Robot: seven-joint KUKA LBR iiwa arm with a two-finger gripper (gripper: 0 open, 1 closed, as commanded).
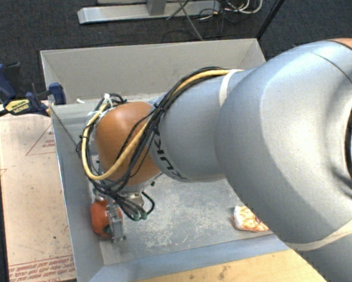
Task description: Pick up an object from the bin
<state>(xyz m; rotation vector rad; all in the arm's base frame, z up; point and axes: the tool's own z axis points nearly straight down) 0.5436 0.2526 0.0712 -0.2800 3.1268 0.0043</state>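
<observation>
My gripper (pixel 116 228) reaches down at the bin's left wall, near the front left corner. A round orange-red thing (pixel 98 219) lies right at the gripper's left side, touching or pressed against it; whether it sits between the fingers I cannot tell. A flat slice-like thing (pixel 248 219), white-edged with an orange and red top, lies on the bin floor toward the front right, well away from the gripper and partly hidden under the arm.
The arm, with its orange cover and cables, spans the bin from the right and hides most of the floor. Bare grey floor shows between the gripper and the slice-like thing.
</observation>
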